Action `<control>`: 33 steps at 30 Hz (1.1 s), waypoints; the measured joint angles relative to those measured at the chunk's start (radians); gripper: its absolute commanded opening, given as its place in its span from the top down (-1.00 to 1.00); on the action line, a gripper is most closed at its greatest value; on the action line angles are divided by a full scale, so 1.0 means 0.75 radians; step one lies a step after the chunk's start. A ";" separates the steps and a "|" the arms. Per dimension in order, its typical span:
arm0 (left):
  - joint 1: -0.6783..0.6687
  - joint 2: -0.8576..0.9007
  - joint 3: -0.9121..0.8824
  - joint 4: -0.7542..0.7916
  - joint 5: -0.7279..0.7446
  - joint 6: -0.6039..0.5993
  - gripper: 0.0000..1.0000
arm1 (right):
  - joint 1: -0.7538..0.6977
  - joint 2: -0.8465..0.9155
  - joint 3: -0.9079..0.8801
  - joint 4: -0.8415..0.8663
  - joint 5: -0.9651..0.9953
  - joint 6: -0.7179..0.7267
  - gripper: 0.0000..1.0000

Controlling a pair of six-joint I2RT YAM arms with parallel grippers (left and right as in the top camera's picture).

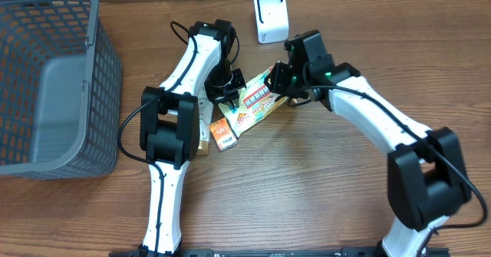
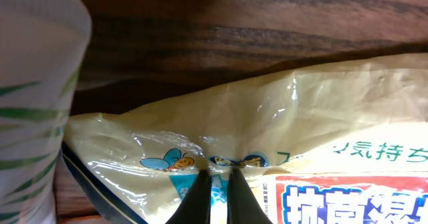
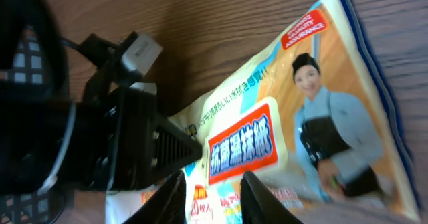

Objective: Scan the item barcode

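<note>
Shows a yellow packet [image 1: 259, 102] with red, white and blue print, slanted between the two grippers over the wooden table [image 1: 307, 196]. Cannot tell whether resting on the wood or raised off it. Bears a picture of a person in a dark apron on its face, ahead and to the right of the right gripper's fingers [image 3: 257, 197] in the right wrist view.

Left gripper [image 2: 219, 200] at the packet's left edge, fingertips pinched together on the clear film with only a sliver of it between them: closed on the packet.

Right gripper [image 3: 212, 200] at the packet's opposite end, fingers part way apart with the printed face showing in the gap. Cannot tell whether the pads press the packet or only straddle it.

Small orange carton [image 1: 223, 134] on the near side of the left gripper, just beside the left arm and close to the packet's lower corner.

White scanner [image 1: 270, 17] upright on the far side of the right gripper, apart from it and from the packet.

Grey mesh basket [image 1: 100, 65] well off to the left of the left gripper, at the table's edge.
</note>
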 measured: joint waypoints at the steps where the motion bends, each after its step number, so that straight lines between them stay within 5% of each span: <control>1: 0.000 0.000 0.000 0.000 0.001 0.000 0.92 | -0.001 0.028 0.000 0.027 0.001 0.011 0.50; 6: 0.000 0.000 0.003 -0.008 0.001 0.001 0.92 | -0.011 0.197 -0.001 0.058 0.027 0.061 0.62; 10: -0.001 -0.004 0.005 -0.016 -0.014 0.004 0.92 | -0.019 0.205 0.023 -0.074 0.117 0.077 0.93; 21: -0.020 -0.006 0.008 -0.037 -0.134 0.020 0.92 | -0.167 0.205 0.144 -0.716 0.577 0.075 0.91; 28: -0.016 -0.001 0.046 -0.086 -0.208 0.061 0.92 | -0.173 0.179 0.297 -0.529 0.401 -0.067 0.54; 33: -0.015 0.001 0.061 -0.085 -0.202 0.070 0.92 | -0.159 0.168 0.312 -0.270 0.086 -0.141 0.49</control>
